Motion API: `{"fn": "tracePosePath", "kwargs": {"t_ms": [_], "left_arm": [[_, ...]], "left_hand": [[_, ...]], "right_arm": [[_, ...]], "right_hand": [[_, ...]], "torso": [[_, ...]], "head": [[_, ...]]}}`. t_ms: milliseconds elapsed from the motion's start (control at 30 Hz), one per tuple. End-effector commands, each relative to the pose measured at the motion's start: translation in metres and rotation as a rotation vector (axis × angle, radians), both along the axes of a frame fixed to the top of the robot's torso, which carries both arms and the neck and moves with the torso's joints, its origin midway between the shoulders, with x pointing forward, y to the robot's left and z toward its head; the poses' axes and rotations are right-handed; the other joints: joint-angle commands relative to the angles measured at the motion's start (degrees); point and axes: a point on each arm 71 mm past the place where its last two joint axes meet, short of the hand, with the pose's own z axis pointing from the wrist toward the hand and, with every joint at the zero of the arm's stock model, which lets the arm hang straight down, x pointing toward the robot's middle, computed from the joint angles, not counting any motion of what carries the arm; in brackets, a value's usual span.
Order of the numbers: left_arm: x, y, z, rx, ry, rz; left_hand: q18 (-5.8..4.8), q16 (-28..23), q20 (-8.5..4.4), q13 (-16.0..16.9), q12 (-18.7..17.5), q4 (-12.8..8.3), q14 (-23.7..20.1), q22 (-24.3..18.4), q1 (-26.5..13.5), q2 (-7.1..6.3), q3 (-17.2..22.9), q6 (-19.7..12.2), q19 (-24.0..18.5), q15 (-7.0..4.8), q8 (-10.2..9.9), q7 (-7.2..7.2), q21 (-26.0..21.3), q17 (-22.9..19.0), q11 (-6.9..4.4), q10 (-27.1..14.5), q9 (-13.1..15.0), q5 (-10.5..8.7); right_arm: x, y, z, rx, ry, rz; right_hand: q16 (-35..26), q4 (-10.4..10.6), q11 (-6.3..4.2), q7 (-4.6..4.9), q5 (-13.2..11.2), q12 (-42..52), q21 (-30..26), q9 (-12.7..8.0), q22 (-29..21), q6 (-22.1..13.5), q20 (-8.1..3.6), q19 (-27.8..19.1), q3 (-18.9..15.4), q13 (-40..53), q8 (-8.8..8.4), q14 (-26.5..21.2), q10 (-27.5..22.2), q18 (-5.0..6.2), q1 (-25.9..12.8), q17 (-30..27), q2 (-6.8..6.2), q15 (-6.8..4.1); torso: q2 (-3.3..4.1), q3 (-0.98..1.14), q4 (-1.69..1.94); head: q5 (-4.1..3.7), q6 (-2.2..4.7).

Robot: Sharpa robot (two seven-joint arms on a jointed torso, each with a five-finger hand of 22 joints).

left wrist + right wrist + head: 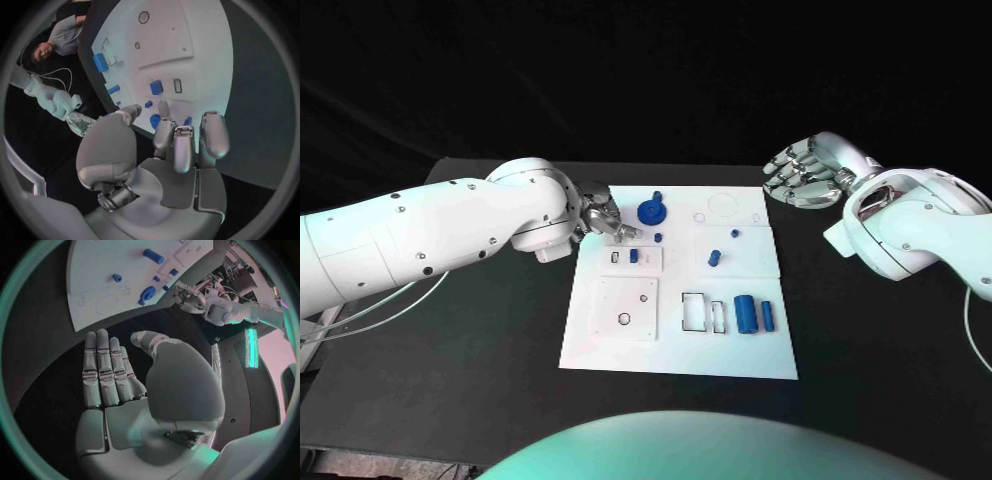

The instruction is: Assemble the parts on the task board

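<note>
Only wrist cam: L hand fingers apart, empty.

You have a black table in front of you, and the white task board lies flat on it near the middle. Dark tabletop shows on both sides of the board and along its near edge.

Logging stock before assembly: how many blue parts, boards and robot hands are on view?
Blue parts: 8
Task board: 1
Hands: 2, left hand and right hand
Total: 11
</note>
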Motion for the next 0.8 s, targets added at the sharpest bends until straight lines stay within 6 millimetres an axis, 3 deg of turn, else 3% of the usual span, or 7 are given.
{"fn": "tracePosePath", "kwargs": {"t_ms": [33, 200, 333, 367, 467, 667, 800], "left_arm": [[0.0, 0.002, 0.007, -0.049, 0.021, 0.004], [0.009, 0.014, 0.017, -0.04, 0.031, 0.003], [0.019, 0.023, 0.021, -0.04, 0.05, -0.003], [0.021, 0.025, 0.022, -0.041, 0.048, 0.001], [0.029, 0.033, 0.024, -0.039, 0.031, 0.022], [0.041, 0.042, 0.028, 0.017, -0.007, 0.045], [0.047, 0.045, 0.027, 0.07, 0.003, 0.047]], "left_hand": [[-1.13, 0.2, -0.11, 0.0, -0.3, -0.1, 5.8, 2.7, 1.3, 0.28, -0.3, -0.1, 0.3, -0.3, -0.3, 0.18, -0.4, 15.1, -0.33, 0.0, 0.0, 0.98], [-0.93, 0.2, -0.14, -1.1, -1.2, -0.2, 5.8, 2.3, 5.4, 0.75, 0.3, -1.5, -0.2, -0.29, -1.4, 0.46, -1.3, 15.1, -0.26, -0.8, -0.3, 3.4], [-0.6, 0.2, 0.06, -2.4, -2.2, -0.2, 5.8, 1.3, 8.7, 2.26, 2.0, -3.5, -1.2, 0.0, -3.0, 1.11, -2.8, 15.1, 0.1, -1.8, -1.1, 4.86], [-0.56, 0.2, 0.12, -2.6, -2.4, -0.1, 5.8, 1.2, 8.7, 2.2, 2.0, -3.7, -1.3, 0.08, -3.2, 1.25, -3.1, 15.1, 0.24, -2.0, -1.2, 4.72], [-0.55, 0.2, 0.61, -3.0, -2.7, 0.1, 5.8, 1.1, 7.6, 1.71, 0.9, -4.7, -1.4, 0.67, -4.3, 2.04, -3.4, 15.1, 0.92, -2.4, -2.0, 1.39], [-0.51, 0.2, 0.75, -2.9, -2.6, 0.1, 5.8, 1.1, 7.1, 1.14, 0.1, -4.5, -1.4, 0.76, -4.3, 2.1, -3.5, 15.1, 0.99, -2.4, -2.1, 0.68], [-0.5, 0.2, 0.88, -2.7, -2.3, 0.1, 5.8, 1.2, 6.0, 1.19, -1.1, -3.9, -1.3, 0.83, -4.2, 1.97, -3.6, 15.1, 1.04, -2.2, -2.3, -1.04]], "right_arm": [[0.0, 0.0, 0.0, 0.0, -0.009, 0.006], [0.0, -0.002, 0.0, 0.001, -0.007, 0.001], [0.001, -0.003, -0.001, 0.007, -0.003, -0.007], [0.001, -0.004, -0.001, 0.009, -0.002, -0.009], [0.001, -0.005, -0.002, 0.012, 0.002, -0.013], [0.001, -0.006, -0.003, 0.014, 0.006, -0.016], [0.001, -0.005, -0.005, 0.014, 0.009, -0.016]], "right_hand": [[-0.2, 0.1, 0.16, 0.02, 0.1, -0.2, -0.3, -0.1, -0.1, -0.3, 0.31, -0.3, -0.3, -0.1, -0.23, -0.4, -0.4, 0.6, -0.6, -0.1, 0.17, -0.07], [-0.3, 0.1, 0.17, 0.02, 0.1, -0.2, -0.3, -0.1, -0.1, -0.3, 0.32, -0.3, -0.3, -0.1, -0.22, -0.4, -0.4, 0.6, -0.6, -0.1, 0.19, -0.06], [-0.3, 0.2, 0.17, 0.02, 0.2, -0.2, -0.3, -0.1, -0.2, -0.2, 0.35, -0.3, -0.3, -0.1, -0.2, -0.4, -0.4, 0.61, -0.6, -0.1, 0.25, -0.05], [-0.3, 0.2, 0.17, 0.02, 0.2, -0.2, -0.3, -0.1, -0.2, -0.2, 0.35, -0.3, -0.3, -0.1, -0.2, -0.4, -0.4, 0.61, -0.6, -0.1, 0.25, -0.05], [-0.3, 0.2, 0.18, 0.02, 0.2, -0.2, -0.3, -0.1, -0.3, -0.2, 0.36, -0.3, -0.3, -0.1, -0.18, -0.4, -0.4, 0.61, -0.7, -0.1, 0.33, -0.04], [-0.4, 0.3, 0.17, 0.02, 0.2, -0.2, -0.2, -0.1, -0.3, -0.2, 0.38, -0.3, -0.3, -0.2, -0.15, -0.4, -0.3, 0.63, -0.7, -0.1, 0.42, -0.03], [-0.4, 0.3, 0.17, 0.02, 0.2, -0.2, -0.2, -0.1, -0.4, -0.1, 0.39, -0.3, -0.3, -0.2, -0.15, -0.4, -0.3, 0.63, -0.8, -0.1, 0.43, -0.03]], "torso": [[0.02, -0.07, 0.0], [-0.07, -0.03, 0.19], [0.03, -0.1, 0.22], [0.06, -0.16, 0.21], [0.13, -0.18, 0.03], [0.1, -0.02, 0.12], [0.1, -0.03, 0.22]], "head": [[0.04, 0.01], [0.03, 0.01], [-0.13, 0.01], [-0.19, 0.01], [-0.08, 0.01], [-0.07, 0.06], [0.16, 0.02]]}}
